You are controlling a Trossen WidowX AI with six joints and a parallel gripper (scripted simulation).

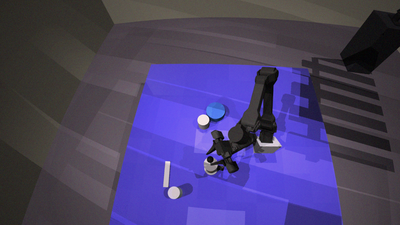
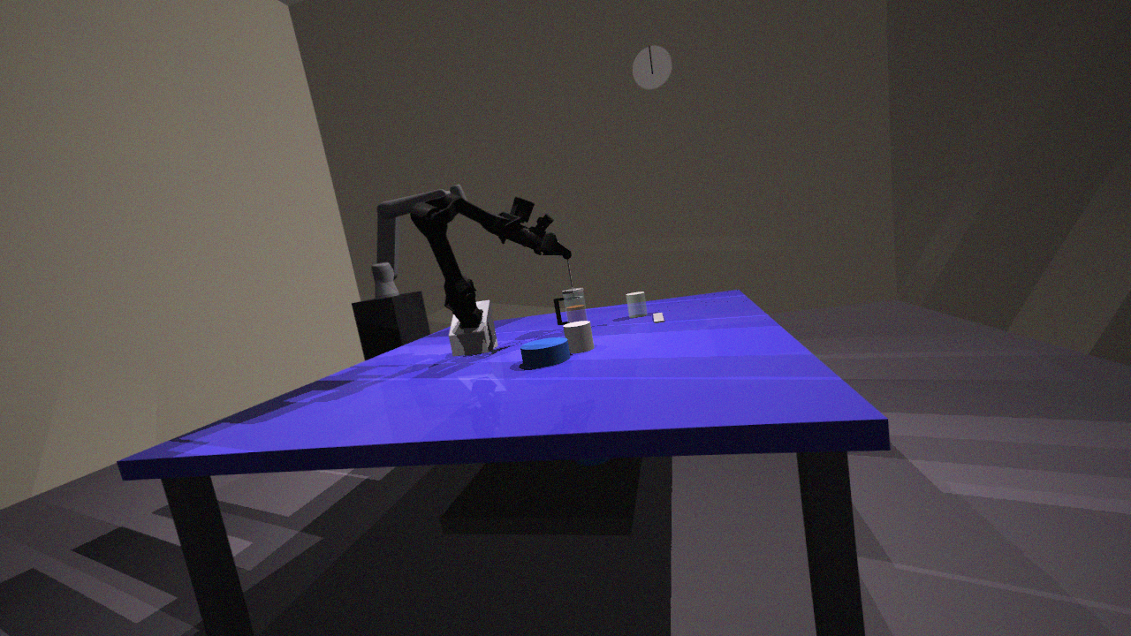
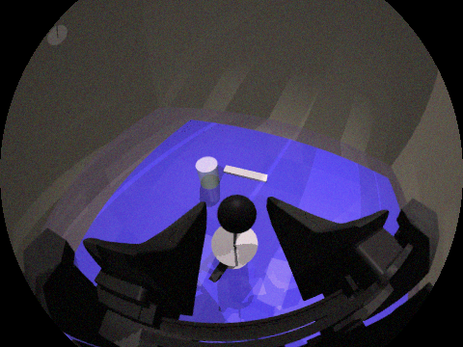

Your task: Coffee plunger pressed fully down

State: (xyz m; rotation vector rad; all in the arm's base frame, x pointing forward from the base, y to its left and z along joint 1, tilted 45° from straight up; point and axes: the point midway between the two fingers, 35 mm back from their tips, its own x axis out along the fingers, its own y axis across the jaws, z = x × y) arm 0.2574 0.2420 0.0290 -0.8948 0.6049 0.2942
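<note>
Dim olive walls and a grey, shadow-striped floor surround a glossy blue table (image 2: 711, 379) on dark square legs, with wide bare stretches of blue toward its near edge and both sides. Taking the coffee press (image 1: 211, 167) as the landmark, it stands upright near the middle of the table, just in front of the black arm (image 1: 258, 106) on its pale block base (image 1: 267, 146). Its body is a clear glass cylinder with a dark handle on one side and a thin rod rising to a round black plunger knob (image 3: 235, 212), which stands high above the lid. The gripper (image 3: 235, 220) hangs directly above the press, and its two dark, wedge-shaped fingers flank the knob on either side at about its height; they are half spread, with slim gaps showing on both sides of the ball, so nothing is pinched. Back from the press toward the arm's side sit a low blue disc (image 1: 215, 111) and a pale cylinder (image 1: 203, 121), touching or nearly so. Farther out beyond the press stand another pale cylinder (image 1: 174, 192) and a flat white strip (image 1: 166, 173), well apart from it.
</note>
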